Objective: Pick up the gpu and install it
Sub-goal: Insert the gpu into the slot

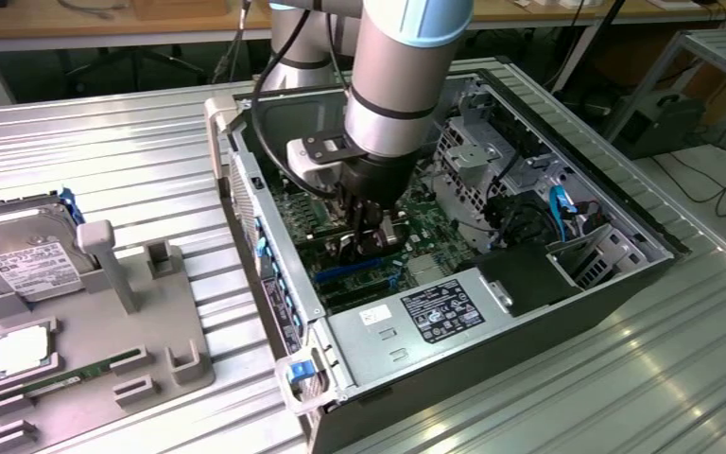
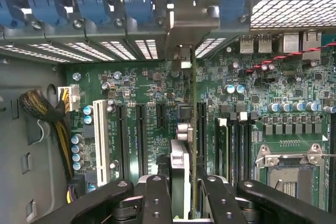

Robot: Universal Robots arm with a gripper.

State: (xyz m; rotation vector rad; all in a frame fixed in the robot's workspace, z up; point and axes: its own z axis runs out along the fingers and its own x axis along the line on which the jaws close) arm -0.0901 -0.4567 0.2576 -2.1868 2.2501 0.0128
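Ribbed metal surface [image 1: 111, 142] carries the open computer case [image 1: 664, 248], where my end effector [image 2: 186, 195] grips the gpu [image 2: 181, 156] edge-down over the motherboard [image 2: 147, 93], bracket [image 2: 181, 27] at the rear wall [image 2: 84, 48]: seating, I judge, needing square alignment.

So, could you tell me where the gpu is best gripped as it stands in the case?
By its upper long edge, pinching both flat faces, coming down through the case's open side. The gpu stands on edge over the motherboard, bracket toward the rear, leaving only that edge free; the gripper holds it so.
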